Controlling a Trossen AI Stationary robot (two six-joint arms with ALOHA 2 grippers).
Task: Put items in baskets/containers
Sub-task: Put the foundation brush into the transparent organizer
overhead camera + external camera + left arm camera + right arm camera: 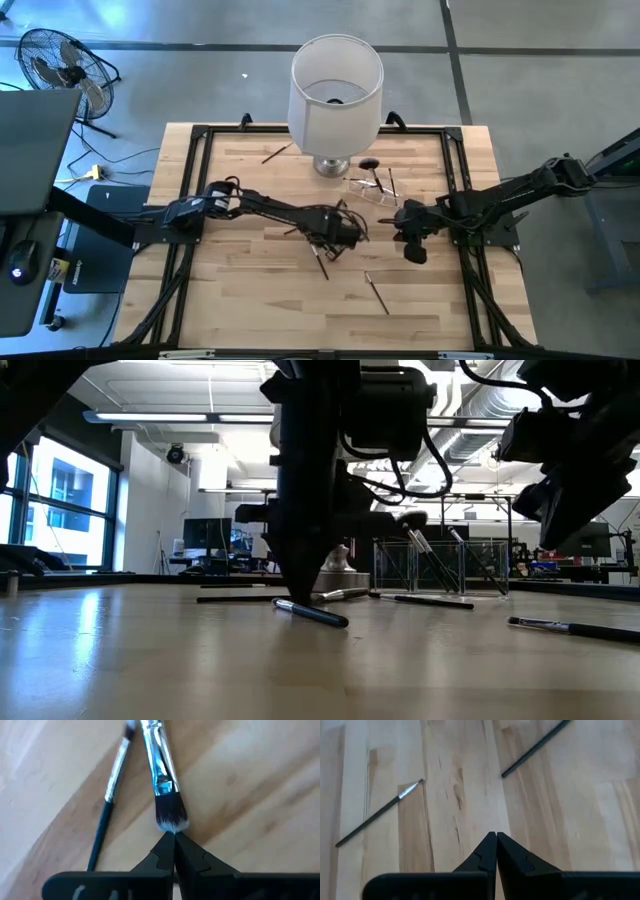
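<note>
Wooden tabletop [250, 290] strewn with slim brushes; clear holder [372, 190] beside lamp base. Left pincer [174, 839] pressed together, empty, tips just short of silver-ferruled brush [161, 775]: pick-up step, apparently missed. Next: reopen, straddle handle. Right pincer [496, 839] pressed together, empty, waiting near holder. No legible writing.
</note>
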